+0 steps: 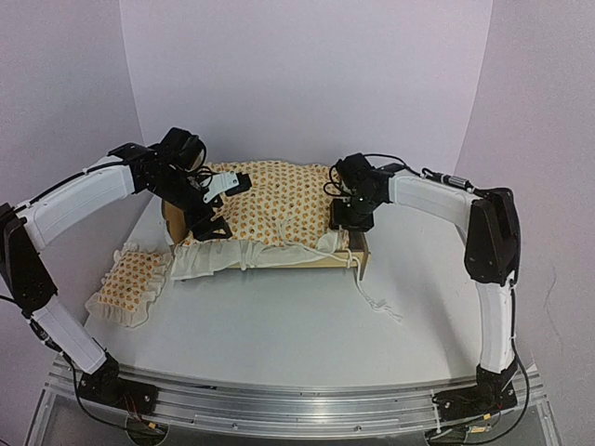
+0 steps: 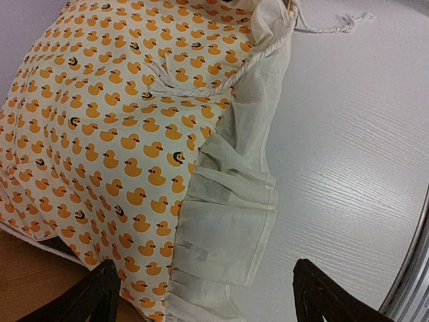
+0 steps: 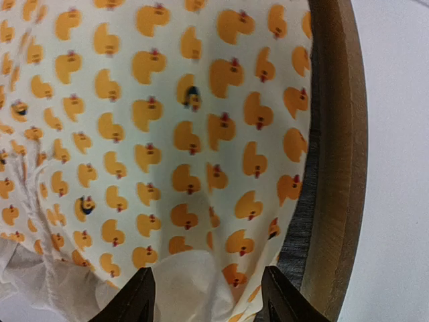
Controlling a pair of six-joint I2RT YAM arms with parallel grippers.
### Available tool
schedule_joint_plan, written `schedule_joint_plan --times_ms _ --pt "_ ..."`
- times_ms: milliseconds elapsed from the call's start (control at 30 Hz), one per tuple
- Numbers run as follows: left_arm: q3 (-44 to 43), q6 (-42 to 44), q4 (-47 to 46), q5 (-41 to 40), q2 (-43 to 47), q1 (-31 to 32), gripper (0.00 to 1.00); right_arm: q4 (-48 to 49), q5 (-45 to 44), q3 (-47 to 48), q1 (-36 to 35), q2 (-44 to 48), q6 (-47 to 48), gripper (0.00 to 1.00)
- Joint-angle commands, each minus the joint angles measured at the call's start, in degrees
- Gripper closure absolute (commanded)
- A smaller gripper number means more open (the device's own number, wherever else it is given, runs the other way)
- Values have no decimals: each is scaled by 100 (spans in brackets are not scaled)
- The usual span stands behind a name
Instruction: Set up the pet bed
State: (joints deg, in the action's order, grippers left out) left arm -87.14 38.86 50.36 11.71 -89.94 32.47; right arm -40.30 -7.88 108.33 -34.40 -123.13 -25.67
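Note:
The pet bed's light-wood frame point(image 1: 359, 257) stands mid-table, draped with cream duck-print bedding point(image 1: 274, 209) whose ruffle point(image 1: 223, 255) hangs over the front side. The matching pillow point(image 1: 130, 279) lies flat on the table to the left. My left gripper point(image 1: 209, 221) hovers over the bed's left end; in the left wrist view it point(image 2: 208, 302) is open wide, straddling the ruffle point(image 2: 228, 228). At the right end sits my right gripper point(image 1: 350, 221); the right wrist view shows it point(image 3: 209, 298) open over a bedding fold point(image 3: 188, 282), beside the wood rim point(image 3: 338, 168) and grey base point(image 3: 301, 228).
A loose white cord point(image 1: 376, 299) trails from the bed's right front corner onto the table, and shows again at the top of the left wrist view point(image 2: 325, 27). A metal rail point(image 1: 297, 409) runs along the near edge. Lilac walls close the back and sides.

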Motion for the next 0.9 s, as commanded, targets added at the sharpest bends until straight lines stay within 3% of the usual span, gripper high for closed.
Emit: schedule_joint_plan --times_ms 0,67,133,200,267,367,400,633,867 --pt "-8 -334 -127 -223 -59 -132 10 596 -166 184 -354 666 1050 44" --pt "-24 -403 -128 -348 -133 -202 8 779 -70 386 -564 511 1366 37" --pt "-10 -479 -147 -489 -190 -284 6 795 13 703 -750 179 1521 22" --pt "14 -569 -184 -553 -215 -368 5 796 108 916 -942 -86 1632 21" --pt "59 -642 -228 -560 -202 -411 5 788 314 1081 -1047 -318 1635 30" --pt "151 -697 -304 -523 -175 -414 5 773 376 1126 -1067 -537 1492 60" --pt "170 -706 -318 -516 -184 -413 5 763 371 1117 -1066 -587 1481 65" --pt "292 -769 -449 -574 -337 -417 5 683 445 1275 -1063 -1007 1182 60" --pt "373 -828 -523 -426 -419 -413 5 663 603 1645 -1065 -1443 1129 67"
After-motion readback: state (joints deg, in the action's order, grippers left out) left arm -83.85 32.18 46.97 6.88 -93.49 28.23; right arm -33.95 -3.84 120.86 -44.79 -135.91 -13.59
